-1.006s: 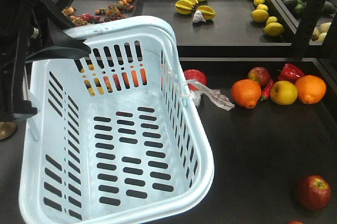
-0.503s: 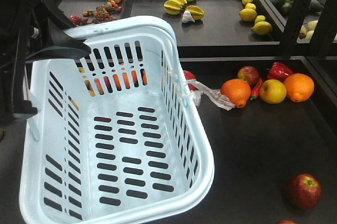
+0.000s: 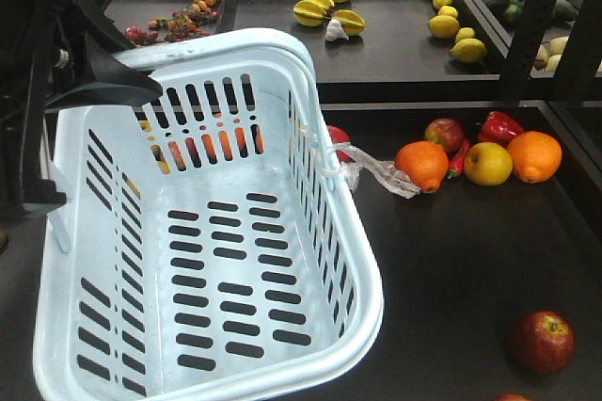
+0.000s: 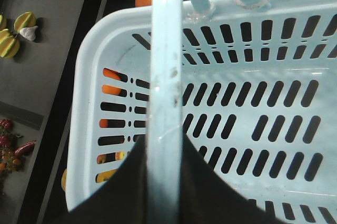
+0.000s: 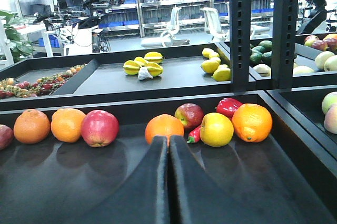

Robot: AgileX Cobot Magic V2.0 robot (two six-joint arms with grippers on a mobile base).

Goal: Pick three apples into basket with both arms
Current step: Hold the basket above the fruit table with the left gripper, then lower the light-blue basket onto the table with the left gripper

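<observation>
The pale blue basket hangs tilted at the left, with nothing inside it. My left gripper is shut on its handle, black fingers on either side. The left arm stands at the far left. Red apples lie on the dark table: one at the near right, one behind an orange, one partly hidden by the basket rim. In the right wrist view, my right gripper is shut and empty, low over the table, short of an orange, between two apples.
Oranges, a yellow apple and red peppers sit in the fruit row. A clear plastic scrap trails from the basket rim. A black upright post stands at the right. Starfruit and lemons lie behind.
From two seconds ago the table's fruit slid left and slightly up in the front view, then held still. The basket keeps its place in view, and the left gripper still holds its handle.
</observation>
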